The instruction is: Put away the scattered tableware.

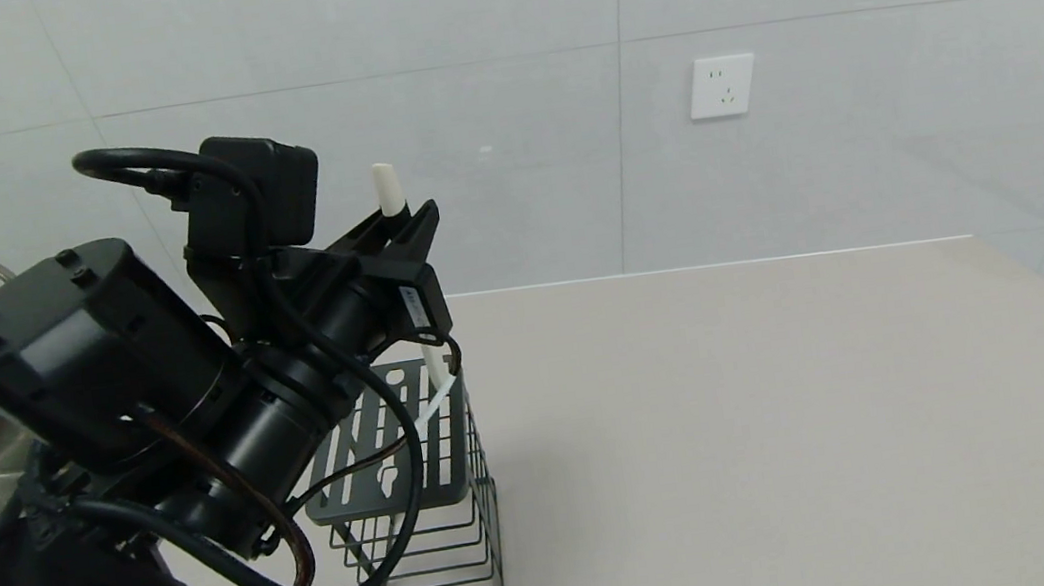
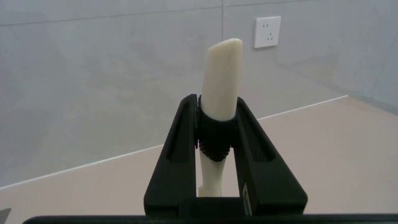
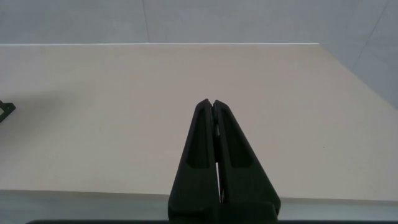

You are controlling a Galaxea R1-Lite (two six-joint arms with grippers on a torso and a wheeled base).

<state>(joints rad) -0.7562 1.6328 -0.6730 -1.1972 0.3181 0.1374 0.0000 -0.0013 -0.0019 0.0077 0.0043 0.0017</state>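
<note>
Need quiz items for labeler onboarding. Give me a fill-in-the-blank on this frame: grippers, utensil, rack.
1. The white utensil is clamped by the gripper of the ____ arm.
2. The right gripper holds nothing, and its fingers are ____.
3. The utensil's lower end is at the slotted top of the wire rack, which stands on the ____.

Missing words: left; shut; counter.

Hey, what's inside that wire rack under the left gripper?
The white utensil, held by the left gripper, reaches the slotted top of the wire rack. The open wires lower down show nothing inside. The left arm covers the rack's left part.
</note>
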